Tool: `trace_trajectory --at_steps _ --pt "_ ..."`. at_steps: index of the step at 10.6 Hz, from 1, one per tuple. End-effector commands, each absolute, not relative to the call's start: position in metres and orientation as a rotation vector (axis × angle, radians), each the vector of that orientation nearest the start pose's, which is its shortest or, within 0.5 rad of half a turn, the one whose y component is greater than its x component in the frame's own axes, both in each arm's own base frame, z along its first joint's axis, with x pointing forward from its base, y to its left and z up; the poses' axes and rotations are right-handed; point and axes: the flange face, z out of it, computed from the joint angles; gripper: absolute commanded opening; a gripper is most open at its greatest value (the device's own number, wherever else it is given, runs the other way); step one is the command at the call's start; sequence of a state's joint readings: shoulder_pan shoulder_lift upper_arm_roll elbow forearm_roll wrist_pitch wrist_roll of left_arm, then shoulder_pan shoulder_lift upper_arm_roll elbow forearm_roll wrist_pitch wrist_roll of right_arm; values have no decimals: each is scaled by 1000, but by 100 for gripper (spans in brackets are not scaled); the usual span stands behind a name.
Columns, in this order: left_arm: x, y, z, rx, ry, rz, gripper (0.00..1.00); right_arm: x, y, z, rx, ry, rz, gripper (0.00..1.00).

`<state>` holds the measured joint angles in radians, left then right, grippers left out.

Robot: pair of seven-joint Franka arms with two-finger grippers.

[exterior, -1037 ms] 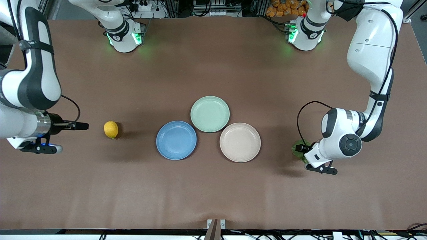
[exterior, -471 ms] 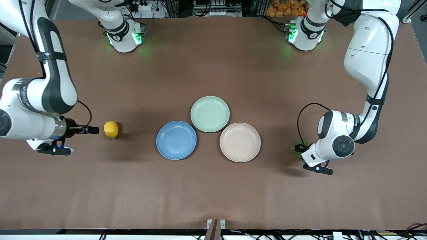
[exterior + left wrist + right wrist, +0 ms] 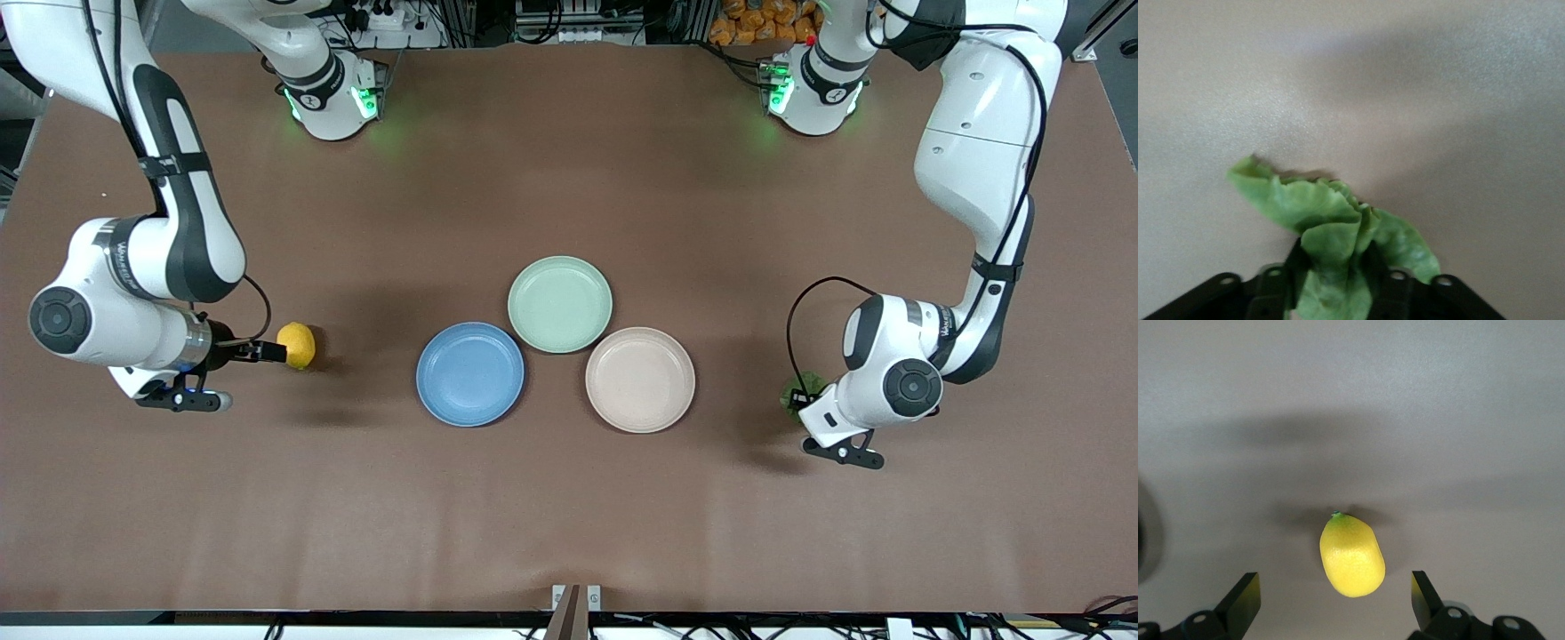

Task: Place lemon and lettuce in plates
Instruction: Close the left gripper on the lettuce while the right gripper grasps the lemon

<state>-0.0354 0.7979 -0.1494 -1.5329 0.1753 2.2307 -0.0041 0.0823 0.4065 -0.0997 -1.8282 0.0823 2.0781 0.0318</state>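
Observation:
The yellow lemon (image 3: 298, 345) (image 3: 1351, 555) lies on the table toward the right arm's end. My right gripper (image 3: 269, 353) (image 3: 1333, 587) is above it and open, not yet down around it. The crinkled green lettuce (image 3: 789, 391) (image 3: 1305, 203) is on the table toward the left arm's end. My left gripper (image 3: 802, 400) (image 3: 1335, 263) is down on it, shut on a bunched fold of the leaf. The blue plate (image 3: 470, 374) and the beige plate (image 3: 640, 380) sit empty mid-table.
A mint-green plate (image 3: 560, 304) sits empty just farther from the front camera, close to the other two plates. The brown table (image 3: 569, 516) spreads bare around them.
My right gripper has come down toward the lemon, still open. My left gripper has closed on the lettuce and the leaf has bunched up.

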Motion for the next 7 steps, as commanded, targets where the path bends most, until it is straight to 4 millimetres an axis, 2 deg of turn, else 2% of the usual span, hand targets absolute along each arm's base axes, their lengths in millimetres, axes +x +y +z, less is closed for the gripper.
trace_trajectory --at_steps 1,4,7 --pt "693 -100 191 -3073 385 87 0 606 -5 293 -3089 111 178 100" --pt "697 -107 212 -3119 347 46 0 589 -5 271 -3097 100 97 100" --pt "701 -117 250 -3183 251 -28 0 577 -2 250 -3102 97 60 100"
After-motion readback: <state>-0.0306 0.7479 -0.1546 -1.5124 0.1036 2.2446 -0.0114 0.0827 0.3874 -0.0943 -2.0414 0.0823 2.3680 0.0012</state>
